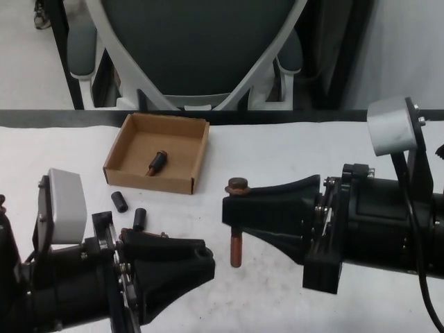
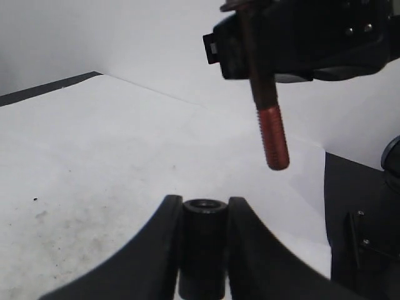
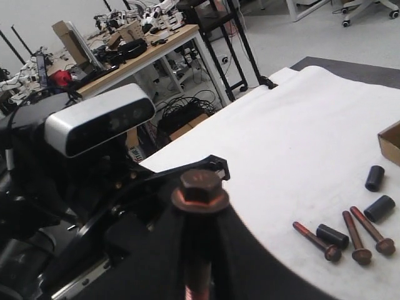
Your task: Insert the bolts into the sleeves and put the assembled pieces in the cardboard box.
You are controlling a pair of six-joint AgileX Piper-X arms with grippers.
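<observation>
Lining up bolt over sleeve above the counter (image 1: pixel 277 152).
Gripping one bolt (image 1: pixel 236 243) upright, thread end down, in the closed right gripper (image 1: pixel 232 208). Clamping one sleeve (image 2: pixel 203 244) upright, mouth up, in the left gripper (image 2: pixel 204 206), just below and slightly aside of the bolt tip. Beyond that sleeve, one cardboard box (image 1: pixel 200 156) with one assembled piece (image 1: pixel 157 162). Between them, three loose bolts (image 3: pixel 356 234) and three loose sleeves (image 3: pixel 380 207).

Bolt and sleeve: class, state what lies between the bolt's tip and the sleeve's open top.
Nothing: the left wrist view shows a bare gap between the bolt and the sleeve in the left gripper, with white bench behind.
</observation>
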